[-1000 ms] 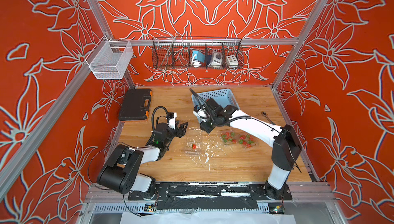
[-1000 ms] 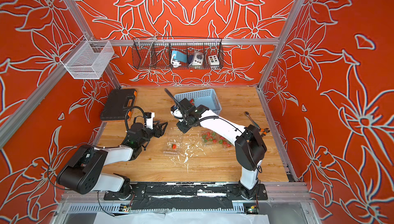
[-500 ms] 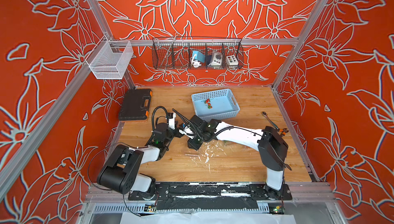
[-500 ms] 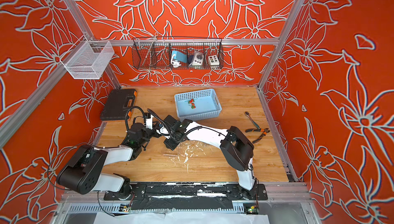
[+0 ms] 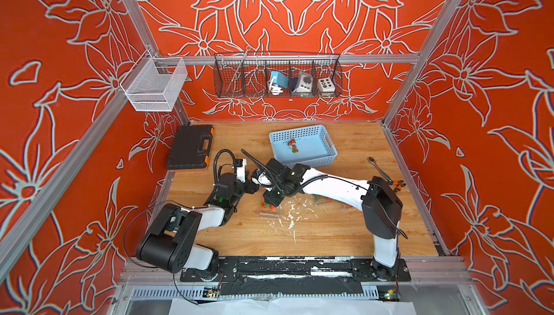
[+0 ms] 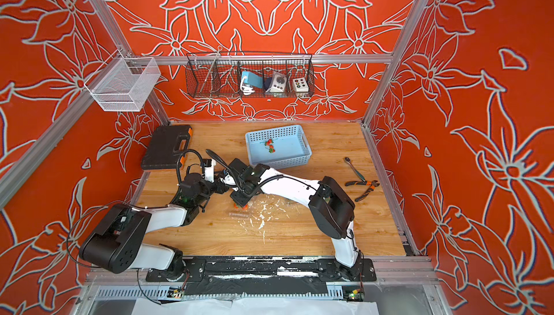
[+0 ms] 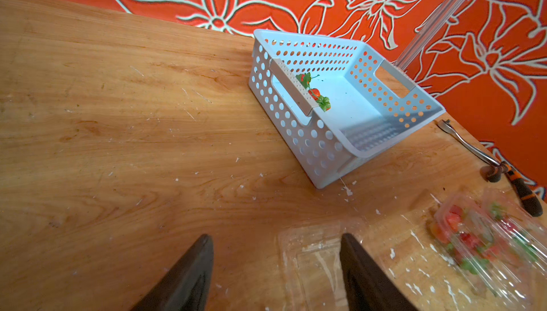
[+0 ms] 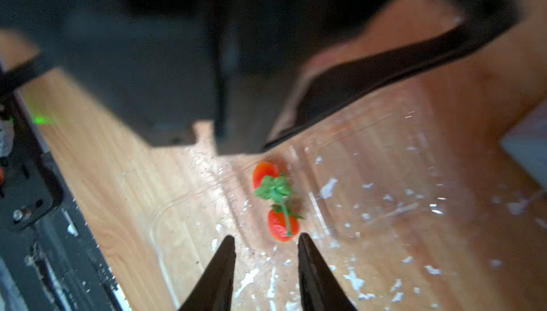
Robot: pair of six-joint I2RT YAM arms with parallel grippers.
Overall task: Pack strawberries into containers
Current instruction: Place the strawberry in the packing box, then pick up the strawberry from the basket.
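Two strawberries [image 8: 282, 226] with a green stem lie in a clear open container [image 8: 370, 176] at mid-table; in a top view they show as a red spot [image 5: 268, 206]. My right gripper [image 8: 266, 240] hangs just over them, open, nothing between its fingers, and points down in both top views [image 5: 270, 202]. My left gripper [image 7: 275, 244] is open beside it [image 5: 254, 186], one finger over that container's edge [image 7: 313, 253]. A second container [image 7: 488, 241] holds several strawberries and is mostly hidden under the right arm in both top views. More strawberries [image 5: 293, 145] lie in the blue basket [image 5: 326, 148].
A black tool case [image 5: 190, 147] sits at the back left. A wrench [image 5: 378, 169] and pliers [image 5: 395, 183] lie by the right wall. White flecks scatter the wooden table [image 5: 299, 238]. Wire baskets hang on the back and left walls.
My right arm swung from beside the blue basket towards the left arm and down over the clear container, and its jaws widened. The left arm has not moved.
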